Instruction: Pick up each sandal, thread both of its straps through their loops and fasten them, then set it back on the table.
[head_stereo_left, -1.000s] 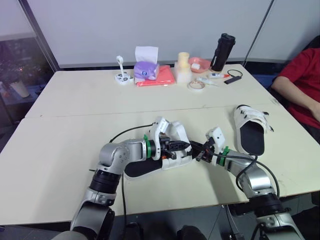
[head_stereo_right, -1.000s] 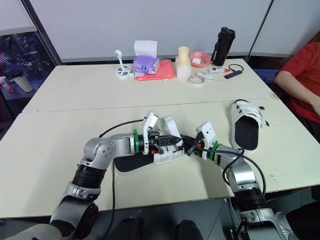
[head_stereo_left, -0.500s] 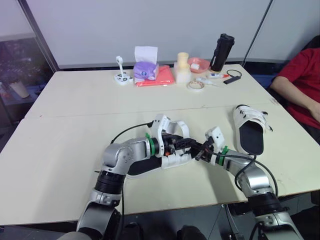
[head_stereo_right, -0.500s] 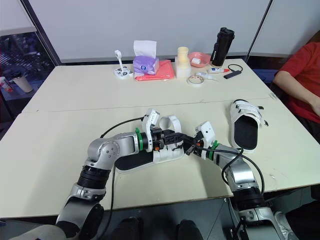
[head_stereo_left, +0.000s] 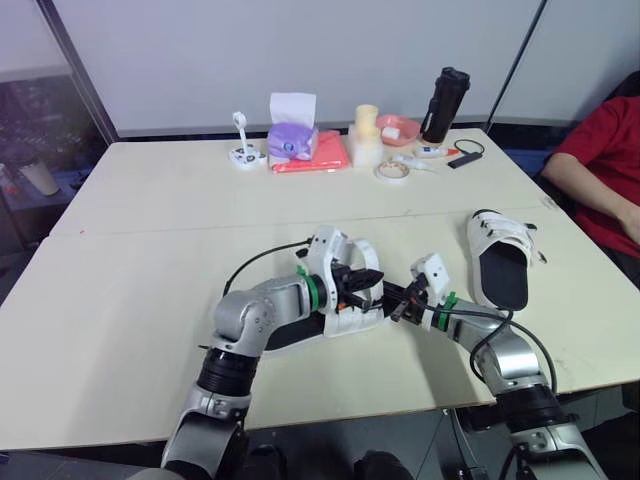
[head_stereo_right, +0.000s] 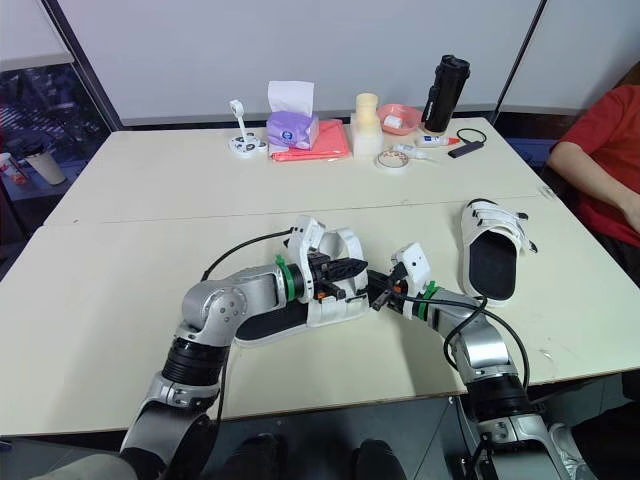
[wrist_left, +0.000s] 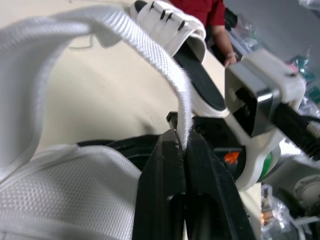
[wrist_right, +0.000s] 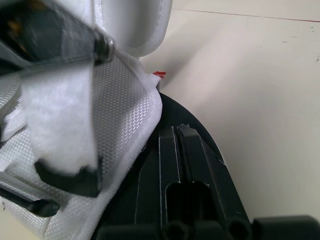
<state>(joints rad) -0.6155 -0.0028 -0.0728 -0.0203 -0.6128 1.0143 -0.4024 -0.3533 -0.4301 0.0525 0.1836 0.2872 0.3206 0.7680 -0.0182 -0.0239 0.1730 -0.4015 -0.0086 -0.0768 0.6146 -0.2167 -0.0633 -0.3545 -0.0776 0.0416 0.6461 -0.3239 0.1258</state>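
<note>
Now: left gripper (wrist_left: 181, 139) pinched the white strap (wrist_left: 145, 47) of the sandal (head_stereo_right: 256, 326); right gripper (wrist_right: 177, 132), fingers pressed together, sat just beside.

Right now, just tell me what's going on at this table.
The robot is working on the near sandal in front of it. Its left pincer is shut on the end of a white strap, which arches up, not yet fastened, while the right pincer, shut, sits by the sandal's black sole. The second sandal lies on the table to the right. A person in red sits at that side.
</note>
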